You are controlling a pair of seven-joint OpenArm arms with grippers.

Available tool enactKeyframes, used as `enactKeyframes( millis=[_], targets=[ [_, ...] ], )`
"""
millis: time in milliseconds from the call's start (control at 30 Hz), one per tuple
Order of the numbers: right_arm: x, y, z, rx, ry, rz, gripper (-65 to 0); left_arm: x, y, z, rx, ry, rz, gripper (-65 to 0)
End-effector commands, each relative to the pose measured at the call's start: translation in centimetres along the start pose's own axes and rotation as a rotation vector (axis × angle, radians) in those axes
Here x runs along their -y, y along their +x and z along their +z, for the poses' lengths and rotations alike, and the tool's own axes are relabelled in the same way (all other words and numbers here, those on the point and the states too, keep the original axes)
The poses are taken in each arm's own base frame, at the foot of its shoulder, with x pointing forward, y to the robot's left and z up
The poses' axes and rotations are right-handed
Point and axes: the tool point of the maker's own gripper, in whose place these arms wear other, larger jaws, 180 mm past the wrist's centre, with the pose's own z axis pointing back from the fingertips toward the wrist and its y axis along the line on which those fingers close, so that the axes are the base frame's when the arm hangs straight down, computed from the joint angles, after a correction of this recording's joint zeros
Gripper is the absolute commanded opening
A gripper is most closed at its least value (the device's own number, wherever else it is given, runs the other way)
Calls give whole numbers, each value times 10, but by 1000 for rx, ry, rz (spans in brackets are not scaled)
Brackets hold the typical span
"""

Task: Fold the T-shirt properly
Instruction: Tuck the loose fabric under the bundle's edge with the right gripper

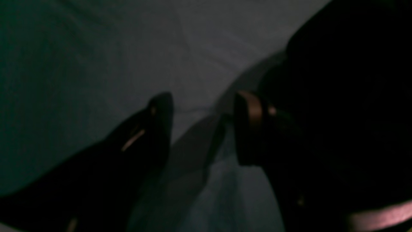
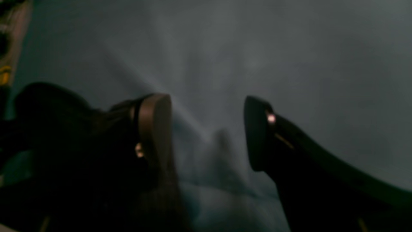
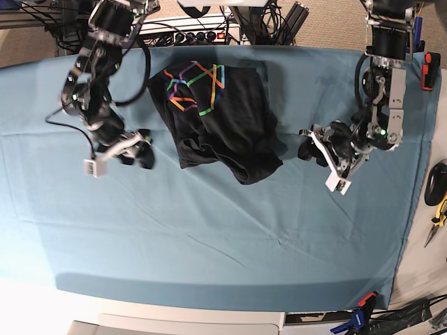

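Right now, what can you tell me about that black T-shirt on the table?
The T-shirt is black, soft-looking fabric with a rainbow-coloured line print showing near its top left. It lies crumpled and partly folded over on the teal cloth, toward the table's far side, between the two arms. Neither claw touches it.

The large black cotton T-shirt with a rainbow line print [image 3: 218, 115] lies crumpled on the far middle of the teal table cloth [image 3: 209, 244]. The right gripper [image 3: 143, 148] sits just left of it, the left gripper [image 3: 312, 148] near its right, both over the cloth.
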Motion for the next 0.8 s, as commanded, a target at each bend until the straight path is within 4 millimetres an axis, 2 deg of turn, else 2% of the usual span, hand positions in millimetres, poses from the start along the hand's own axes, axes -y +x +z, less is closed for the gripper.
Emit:
enactKeyframes(
  millis=[0, 167, 367, 467, 633, 767],
  targets=[
    [-11, 17, -3, 43, 53, 7, -298, -1, 8, 4, 21, 2, -15, -334],
    [-43, 11, -12, -16, 200, 3, -298, 1, 0, 4, 6, -6, -17, -334],
    [-72, -10, -24, -120, 257, 77, -298, 2, -1, 3, 4, -11, -23, -334],
    [-73, -17, -29, -154, 236, 101, -298, 4, -1, 2, 5, -15, -20, -334],
    [-62, -14, -29, -138, 185, 110, -312, 4, -1, 2, 6, -15, -19, -334],
    [-50, -10, -27, -120, 143, 108, -426, 4, -1, 2, 6, -16, -19, -334]
  ],
)
